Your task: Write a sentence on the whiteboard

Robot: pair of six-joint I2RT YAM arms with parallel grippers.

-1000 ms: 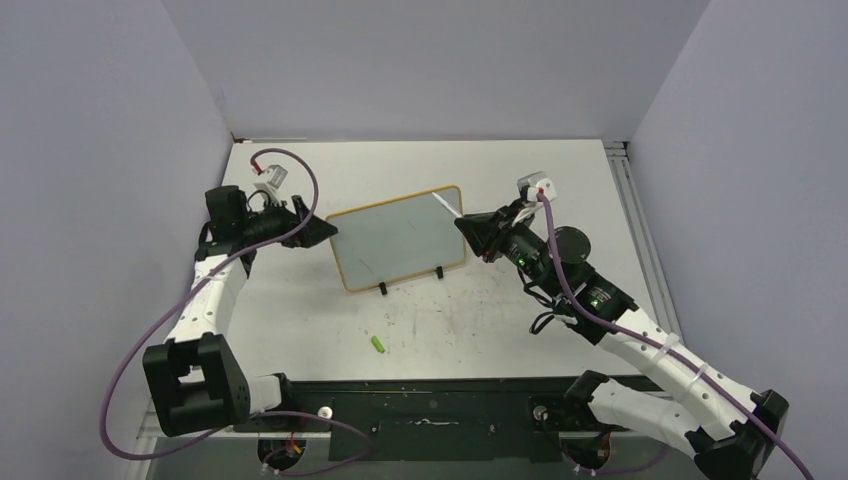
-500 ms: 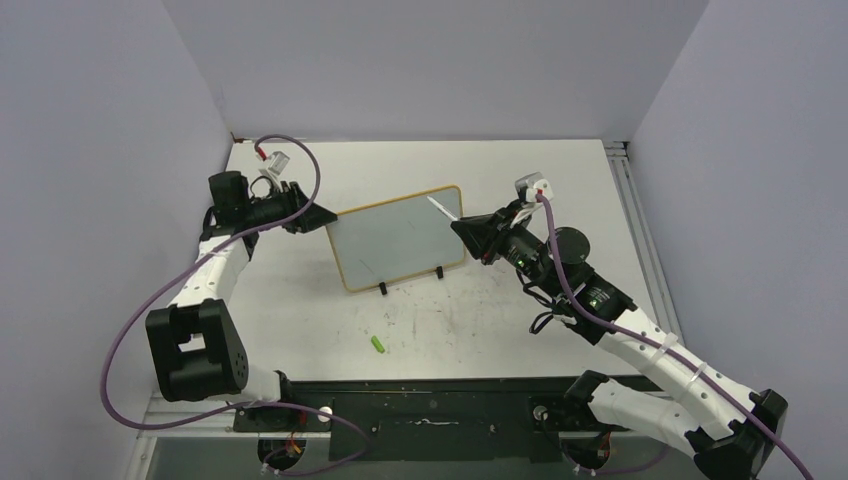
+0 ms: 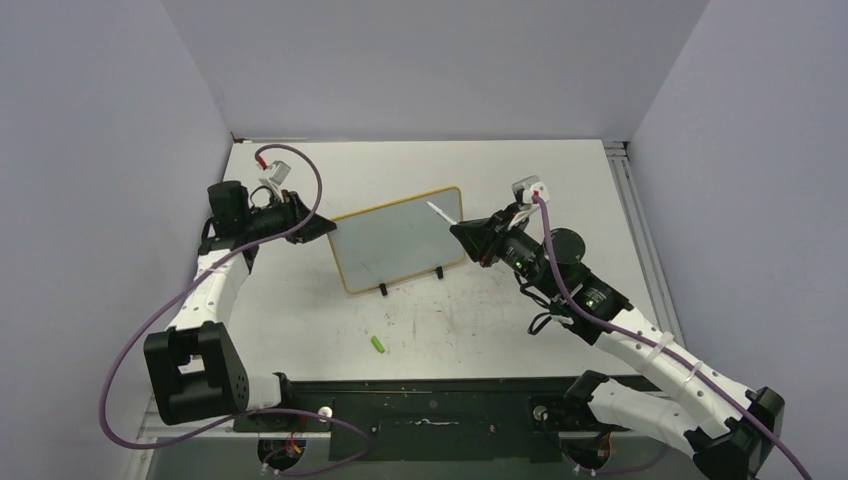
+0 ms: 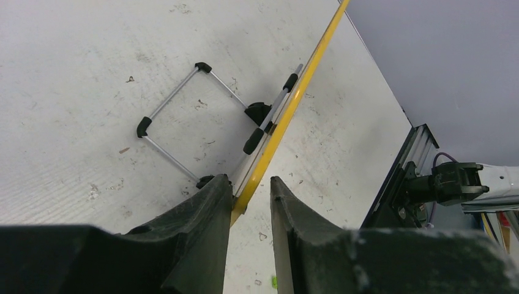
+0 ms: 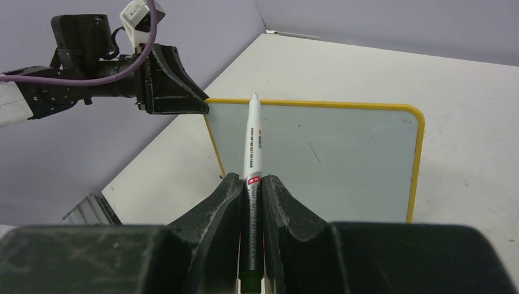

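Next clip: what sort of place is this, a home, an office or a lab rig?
Probably a lab robot cell: plain panel walls box in a scuffed white table, with the left arm and right arm bolted at its near edge, facing a small whiteboard.

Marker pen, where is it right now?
In the top view the marker is right of the middle, held in the right gripper, its tip by the whiteboard's top right corner.

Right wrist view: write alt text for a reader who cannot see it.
The right gripper is shut on a white marker, tip aimed at a yellow-framed whiteboard that is almost blank. The left gripper is at the board's upper left corner.
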